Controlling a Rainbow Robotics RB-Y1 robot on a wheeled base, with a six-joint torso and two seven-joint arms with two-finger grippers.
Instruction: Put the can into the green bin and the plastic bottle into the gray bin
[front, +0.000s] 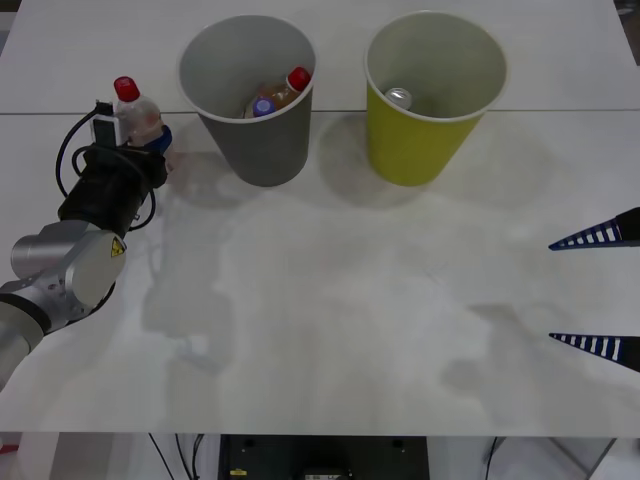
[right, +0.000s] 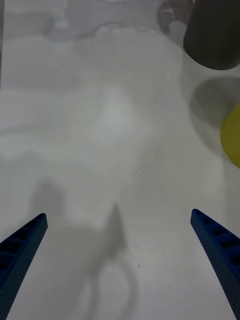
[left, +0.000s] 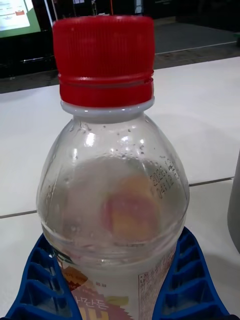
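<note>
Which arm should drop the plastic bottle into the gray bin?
Left. The left gripper is shut on the plastic bottle, upright just beside the gray bin. The right gripper is open and empty at the table's right edge.

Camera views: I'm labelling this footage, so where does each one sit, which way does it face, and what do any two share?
Front view: above the arms, looking forward and down at the table; left arm and right gripper show.
Right wrist view: on the right wrist, looking across the table; both open fingers show.
Left wrist view: on the left wrist, close on the plastic bottle, fingers clamping it.
Shared: front and right wrist views both show the gray bin and green bin.
</note>
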